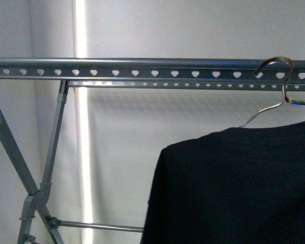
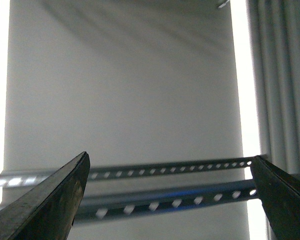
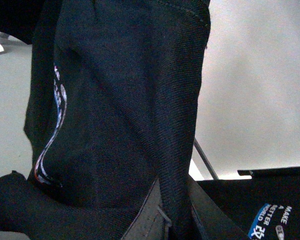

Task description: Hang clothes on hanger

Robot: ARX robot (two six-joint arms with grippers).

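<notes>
- Hanging at the right of the front view, the black T-shirt [image 1: 234, 188] sits on a wire hanger [image 1: 262, 113], with its collar and one shoulder in view below the rail.
- The wire hanger's hook curls in front of the near rail [image 1: 142, 68] of the grey clothes rack [image 1: 40, 193], close to the rail's right end.
- The near rail runs level across the view and is punched with a row of heart-shaped holes. A second, thinner rail [image 1: 193, 85] lies just behind and below it.
- The rack's slanted legs cross at the lower left, and a thin crossbar [image 1: 96, 225] runs from them towards the shirt.
- The left hand [image 2: 170, 156] is spread wide. Its dark fingers [image 2: 60, 200] stand well apart with nothing between them, and both rails show beyond the gap.
- The right hand [image 3: 177, 220] is closed on a fold of the T-shirt, the black cloth passing between its fingers [image 3: 152, 220].
- In the right wrist view the shirt fills most of the picture. A white curved graphic [image 3: 55, 125] shows on one fold, and small "MAKE A BETTER WORLD" lettering [image 3: 280, 217] shows on another part of the cloth.
</notes>
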